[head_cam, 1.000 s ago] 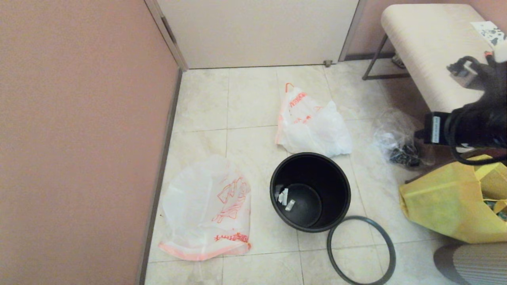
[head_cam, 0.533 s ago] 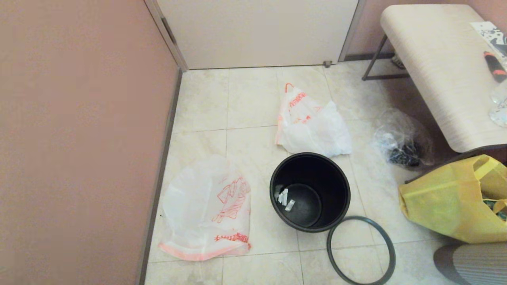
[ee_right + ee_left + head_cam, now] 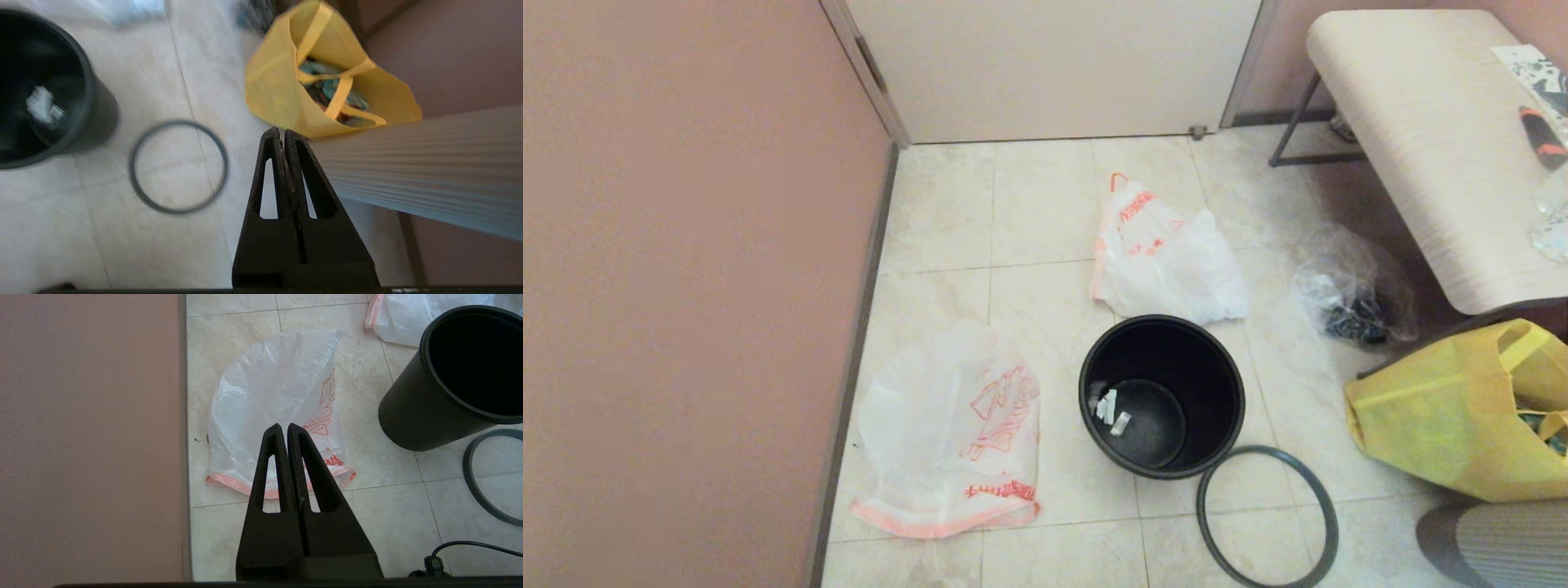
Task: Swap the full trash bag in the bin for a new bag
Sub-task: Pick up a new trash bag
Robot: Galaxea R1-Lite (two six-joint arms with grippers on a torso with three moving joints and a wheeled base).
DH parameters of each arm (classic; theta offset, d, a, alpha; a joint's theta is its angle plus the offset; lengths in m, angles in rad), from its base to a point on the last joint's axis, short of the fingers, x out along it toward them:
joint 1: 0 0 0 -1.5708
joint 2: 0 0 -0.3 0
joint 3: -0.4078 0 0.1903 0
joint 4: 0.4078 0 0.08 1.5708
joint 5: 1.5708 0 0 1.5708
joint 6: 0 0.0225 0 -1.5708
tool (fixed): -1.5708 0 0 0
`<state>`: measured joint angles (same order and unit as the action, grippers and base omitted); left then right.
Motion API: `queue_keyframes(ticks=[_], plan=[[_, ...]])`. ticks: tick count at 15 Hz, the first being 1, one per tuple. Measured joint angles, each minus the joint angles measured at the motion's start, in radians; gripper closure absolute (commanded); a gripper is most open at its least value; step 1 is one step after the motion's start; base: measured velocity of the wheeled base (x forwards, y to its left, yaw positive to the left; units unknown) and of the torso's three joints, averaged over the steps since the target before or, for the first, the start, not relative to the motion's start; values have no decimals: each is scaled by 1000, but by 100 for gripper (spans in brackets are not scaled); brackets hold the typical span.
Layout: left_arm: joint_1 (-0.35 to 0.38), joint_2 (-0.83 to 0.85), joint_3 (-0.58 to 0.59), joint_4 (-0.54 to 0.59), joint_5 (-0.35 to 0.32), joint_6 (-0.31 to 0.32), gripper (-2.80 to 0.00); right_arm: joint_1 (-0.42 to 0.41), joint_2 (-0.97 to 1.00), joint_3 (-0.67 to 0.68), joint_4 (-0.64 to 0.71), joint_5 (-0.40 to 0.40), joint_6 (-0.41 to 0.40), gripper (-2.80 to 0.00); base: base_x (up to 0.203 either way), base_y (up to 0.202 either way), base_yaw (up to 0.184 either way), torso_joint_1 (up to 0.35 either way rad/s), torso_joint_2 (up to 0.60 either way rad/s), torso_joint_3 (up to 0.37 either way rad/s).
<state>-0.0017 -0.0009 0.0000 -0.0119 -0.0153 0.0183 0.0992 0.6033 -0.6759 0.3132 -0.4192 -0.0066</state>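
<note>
The black bin stands on the tiled floor with no bag in it and a few white scraps at its bottom. Its dark grey hoop lies flat beside it. Behind the bin sits the full trash bag, lumpy white with orange lettering. To the bin's left, the new bag lies flat with its red drawing up. In the left wrist view my left gripper hangs shut and empty above the new bag. My right gripper is shut and empty, above the floor between the hoop and a yellow tote.
A pink wall runs along the left, close to the new bag. A pale bench stands at the right, with a clear bag of black bits under it and the yellow tote in front. A closed door is at the back.
One second ago my right arm showed dark at the right edge of the head view, before the bench; it has since withdrawn out of that view. Bags, bin and hoop have not moved.
</note>
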Motion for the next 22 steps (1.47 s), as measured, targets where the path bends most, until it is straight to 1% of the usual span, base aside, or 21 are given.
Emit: queue_keyframes(ticks=[4, 6, 7, 8, 9, 11, 13, 14, 15, 17, 18, 19, 20, 21, 22], plan=[[0, 0, 0, 0, 0, 0, 0, -12, -216, 53, 37, 109, 37, 0, 0, 0, 0, 0, 0, 0], [0, 0, 0, 0, 0, 0, 0, -35, -289, 93, 61, 159, 102, 0, 0, 0, 0, 0, 0, 0], [0, 0, 0, 0, 0, 0, 0, -49, -321, 122, 72, 211, 129, 0, 0, 0, 0, 0, 0, 0], [0, 0, 0, 0, 0, 0, 0, -63, -355, 160, 79, 266, 140, 0, 0, 0, 0, 0, 0, 0], [0, 0, 0, 0, 0, 0, 0, -75, -388, 203, 82, 306, 139, 0, 0, 0, 0, 0, 0, 0], [0, 0, 0, 0, 0, 0, 0, -88, -455, 299, 80, 353, 125, 0, 0, 0, 0, 0, 0, 0], [0, 0, 0, 0, 0, 1, 0, -93, -532, 398, 61, 409, 93, 0, 0, 0, 0, 0, 0, 0], [0, 0, 0, 0, 0, 0, 0, -94, -558, 449, 29, 426, 82, 0, 0, 0, 0, 0, 0, 0], [0, 0, 0, 0, 0, 0, 0, -95, -574, 504, -34, 434, 75, 0, 0, 0, 0, 0, 0, 0], [0, 0, 0, 0, 0, 0, 0, -96, -594, 612, -235, 439, 58, 0, 0, 0, 0, 0, 0, 0], [0, 0, 0, 0, 0, 0, 0, -96, -600, 641, -317, 439, 60, 0, 0, 0, 0, 0, 0, 0], [0, 0, 0, 0, 0, 0, 0, -96, -602, 654, -346, 437, 75, 0, 0, 0, 0, 0, 0, 0], [0, 0, 0, 0, 0, 0, 0, -96, -604, 661, -339, 422, 87, 0, 0, 0, 0, 0, 0, 0], [0, 0, 0, 0, 0, 0, 0, -96, -605, 663, -335, 403, 80, 0, 0, 0, 0, 0, 0, 0], [0, 0, 0, 0, 0, 0, 0, -96, -606, 664, -333, 401, 59, 0, 0, 0, 0, 0, 0, 0]])
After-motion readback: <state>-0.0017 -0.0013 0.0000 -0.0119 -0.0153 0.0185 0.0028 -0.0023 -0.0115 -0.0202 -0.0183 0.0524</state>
